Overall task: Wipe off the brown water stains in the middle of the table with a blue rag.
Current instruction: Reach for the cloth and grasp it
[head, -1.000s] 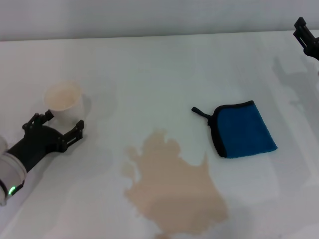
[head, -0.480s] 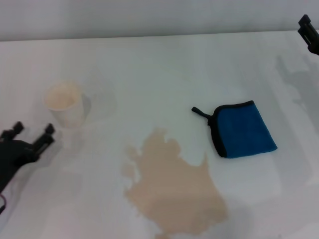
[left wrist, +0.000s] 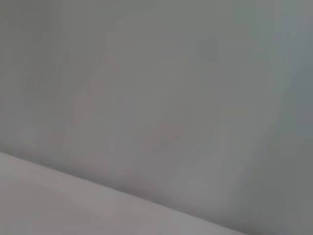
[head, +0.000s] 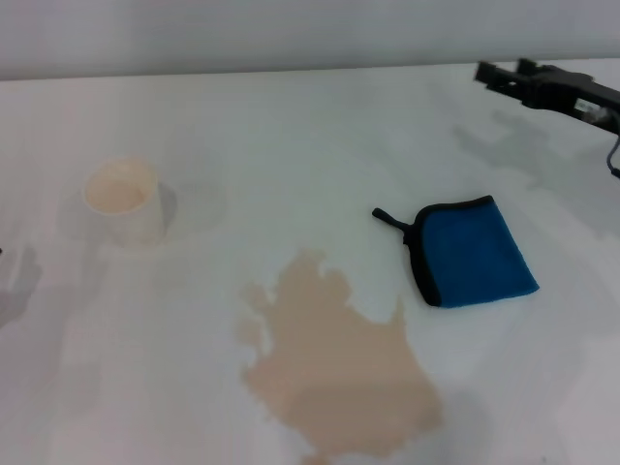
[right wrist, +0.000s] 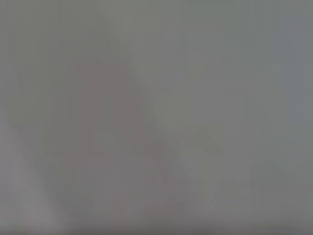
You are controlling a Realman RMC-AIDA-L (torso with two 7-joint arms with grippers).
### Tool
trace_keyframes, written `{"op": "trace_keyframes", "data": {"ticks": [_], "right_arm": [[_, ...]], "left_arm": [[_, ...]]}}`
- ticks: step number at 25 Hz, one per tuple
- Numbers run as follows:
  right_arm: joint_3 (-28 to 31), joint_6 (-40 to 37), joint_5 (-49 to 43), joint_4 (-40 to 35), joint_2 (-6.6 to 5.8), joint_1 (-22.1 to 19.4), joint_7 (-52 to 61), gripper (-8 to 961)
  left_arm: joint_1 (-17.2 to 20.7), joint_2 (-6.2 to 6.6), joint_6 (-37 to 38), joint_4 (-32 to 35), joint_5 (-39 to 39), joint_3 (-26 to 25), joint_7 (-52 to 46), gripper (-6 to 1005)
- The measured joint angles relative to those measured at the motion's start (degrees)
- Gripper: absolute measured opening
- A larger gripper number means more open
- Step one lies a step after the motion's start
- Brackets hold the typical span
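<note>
The brown water stains [head: 339,368] form a wide tan puddle on the white table [head: 291,136], at the front middle. The blue rag [head: 472,254] lies flat to the right of and just behind the puddle, not touching it, its black loop tab pointing left. My right gripper [head: 502,72] hovers at the far right, behind the rag and well apart from it, fingers pointing left, open and empty. My left gripper is out of view. The left wrist view shows the table's edge against the wall; the right shows only a plain grey blur.
A cream paper cup [head: 123,200] stands upright at the left, behind and left of the puddle. The table's far edge meets a pale wall at the back.
My left gripper drew back from beside the cup and left the view at the left edge. My right gripper swung in from the right edge toward the left, above the table's back right.
</note>
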Motion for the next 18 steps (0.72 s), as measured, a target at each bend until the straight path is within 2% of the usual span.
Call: {"op": "trace_keyframes", "data": {"ticks": [4, 6, 8, 9, 12, 14, 18], "right_arm": [[-0.1, -2.4, -17.9, -6.0, -3.39, 2.8, 16.1, 845], [0.0, -4.2, -25.0, -6.9, -4.7, 4.9, 21.6, 845], [0.0, -7.7, -34.0, -7.3, -6.04, 8.2, 28.2, 845], [0.0, -10.9, -41.9, -7.8, -6.7, 11.3, 33.4, 845], [-0.1, -14.6, -51.0, -9.9, -6.67, 14.2, 38.6, 845], [-0.2, -18.1, -59.3, -13.0, -5.92, 16.2, 43.0, 845], [0.1, -25.0, -74.4, -20.3, -2.7, 19.4, 50.7, 845]], "left_arm": [[-0.7, 0.04, 0.0, 0.2, -1.7, 0.0, 0.0, 892], [-1.3, 0.12, 0.0, 0.2, -1.8, 0.0, 0.1, 892], [-1.8, 0.3, 0.0, 0.3, -1.9, 0.0, 0.1, 892], [-2.0, 0.36, 0.1, 0.4, -2.3, 0.0, 0.1, 893], [-2.5, 0.41, 0.3, 0.4, -3.6, 0.0, 0.3, 893], [-2.8, 0.39, 0.7, 0.5, -4.1, 0.0, 0.3, 893], [-3.2, 0.37, 2.3, 0.9, -4.5, 0.0, 0.3, 892]]}}
